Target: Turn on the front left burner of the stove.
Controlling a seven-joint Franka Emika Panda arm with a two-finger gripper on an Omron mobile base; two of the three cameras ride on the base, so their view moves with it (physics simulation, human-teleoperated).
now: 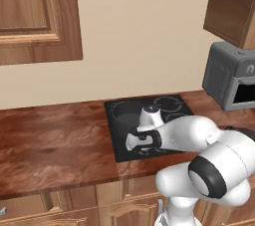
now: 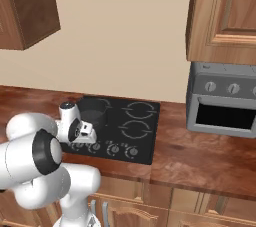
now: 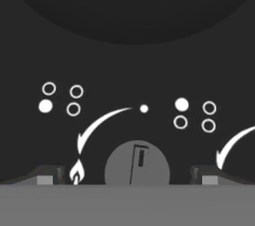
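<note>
Black glass forms the stove (image 2: pixel 142 121), set into the wooden counter (image 2: pixel 200 161) left of the grey microwave (image 2: pixel 222 101). Its knobs run along the front edge. The claw (image 3: pixel 127 175) is lowered over the far-left knob (image 3: pixel 137 164), with one fingertip (image 3: pixel 47 175) on each side and a clear gap to the knob. The claw is open and grips nothing. A dark pot (image 2: pixel 94 110) sits on the front left burner.

Probable faults:
- Wrong knob: the printed dot diagram (image 3: pixel 60 99) must be matched to the front left burner before turning.
- Slip: closing too high on the low, round knob could lose the grip during rotation.
- Under-rotation: stopping short of the flame mark (image 3: pixel 75 172) may leave the burner unlit.
</note>
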